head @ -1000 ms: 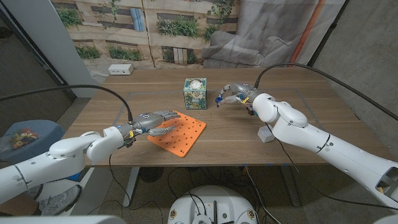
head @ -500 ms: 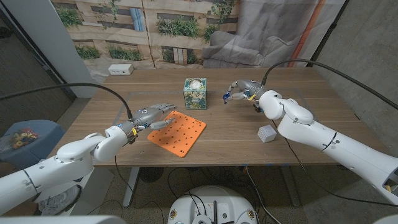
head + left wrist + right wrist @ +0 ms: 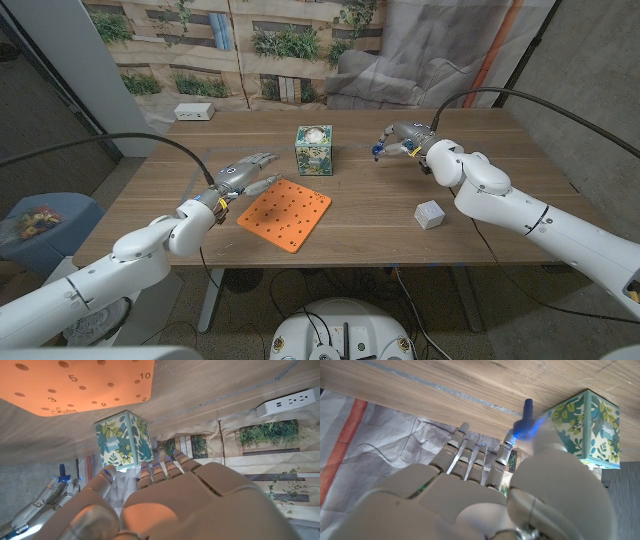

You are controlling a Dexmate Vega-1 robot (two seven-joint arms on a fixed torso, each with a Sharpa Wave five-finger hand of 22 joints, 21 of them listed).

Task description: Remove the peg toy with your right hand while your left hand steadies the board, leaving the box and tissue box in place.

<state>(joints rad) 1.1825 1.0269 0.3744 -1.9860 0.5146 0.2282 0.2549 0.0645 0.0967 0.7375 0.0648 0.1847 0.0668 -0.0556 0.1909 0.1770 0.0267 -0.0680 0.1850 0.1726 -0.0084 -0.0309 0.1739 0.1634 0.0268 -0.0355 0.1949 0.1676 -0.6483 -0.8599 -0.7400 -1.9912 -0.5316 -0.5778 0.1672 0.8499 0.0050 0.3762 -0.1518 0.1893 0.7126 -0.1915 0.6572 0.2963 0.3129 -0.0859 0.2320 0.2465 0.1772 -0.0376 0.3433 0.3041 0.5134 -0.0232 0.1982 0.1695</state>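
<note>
My right hand pinching blue peg toy in air, right of tissue box; removal step underway; my left hand spread, hovering at board edge nearest tissue box; next: setting peg down clear of tissue box; small white box staying put.

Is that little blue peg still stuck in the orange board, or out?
Out. The right hand pinches the blue peg above the table, well away from the orange board.
</note>
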